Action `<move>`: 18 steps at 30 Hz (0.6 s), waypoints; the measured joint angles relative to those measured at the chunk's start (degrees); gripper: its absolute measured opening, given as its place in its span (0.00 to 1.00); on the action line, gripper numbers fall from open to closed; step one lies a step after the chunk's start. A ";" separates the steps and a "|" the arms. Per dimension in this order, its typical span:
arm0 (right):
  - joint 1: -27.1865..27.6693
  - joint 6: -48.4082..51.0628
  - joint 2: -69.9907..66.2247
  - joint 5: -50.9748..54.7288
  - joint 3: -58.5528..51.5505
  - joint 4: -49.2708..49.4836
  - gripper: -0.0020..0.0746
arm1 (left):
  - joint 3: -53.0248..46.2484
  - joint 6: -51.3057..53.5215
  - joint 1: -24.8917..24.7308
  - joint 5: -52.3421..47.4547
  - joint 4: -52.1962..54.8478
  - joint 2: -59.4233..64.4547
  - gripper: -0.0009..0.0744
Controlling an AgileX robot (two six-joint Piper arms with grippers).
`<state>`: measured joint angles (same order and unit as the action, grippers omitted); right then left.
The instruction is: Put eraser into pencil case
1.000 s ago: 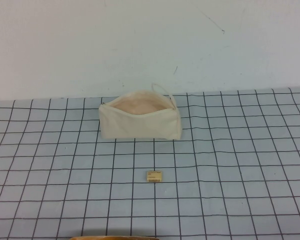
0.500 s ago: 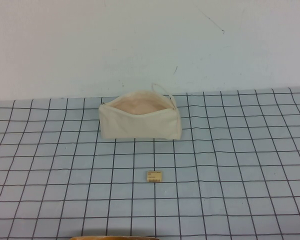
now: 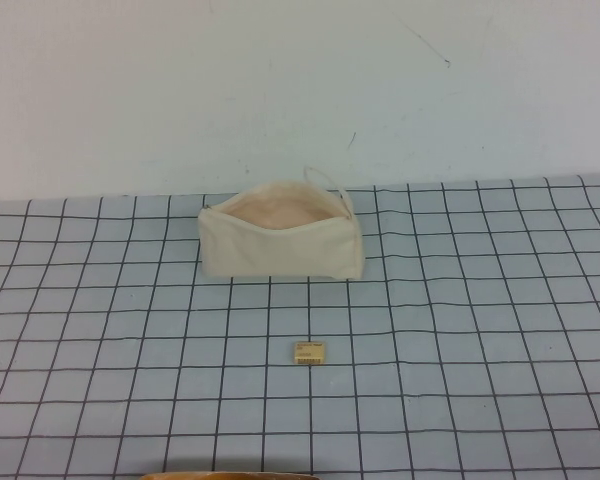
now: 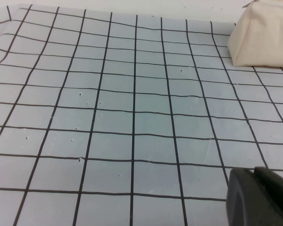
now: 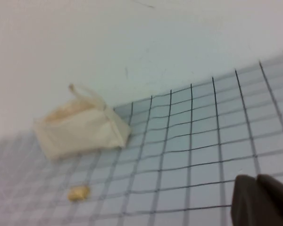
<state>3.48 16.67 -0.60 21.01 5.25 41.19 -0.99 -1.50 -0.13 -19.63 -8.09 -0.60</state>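
The pencil case (image 3: 280, 245) is a cream-white pouch lying on the gridded mat, its top unzipped so the pinkish lining shows, with a thin loop cord at its far right end. The eraser (image 3: 309, 351) is a tiny tan block with a printed label, lying on the mat nearer to me than the pouch. Neither gripper shows in the high view. In the left wrist view my left gripper (image 4: 260, 197) is shut and empty, low over bare mat, with the pencil case (image 4: 264, 33) far off. My right gripper (image 5: 263, 200) is shut and empty, well away from the pencil case (image 5: 80, 128) and the eraser (image 5: 79, 192).
A pale blue mat with a black grid (image 3: 480, 330) covers the table up to a white wall (image 3: 300, 90). A thin tan edge (image 3: 230, 476) shows at the very front of the high view.
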 joint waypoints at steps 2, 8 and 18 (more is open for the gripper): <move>0.00 5.32 -3.05 5.68 6.68 -5.72 0.02 | 0.00 0.00 0.00 0.00 0.00 0.00 0.01; 0.00 15.69 -21.81 29.65 29.51 -24.73 0.02 | 0.00 0.14 0.00 0.00 0.00 0.00 0.01; -4.18 28.57 -49.06 48.54 54.02 -24.15 0.02 | 0.00 0.14 0.00 0.00 0.00 0.00 0.01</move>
<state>-0.70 45.24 -49.66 69.55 59.26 17.04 -0.99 -1.37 -0.13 -19.63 -8.09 -0.60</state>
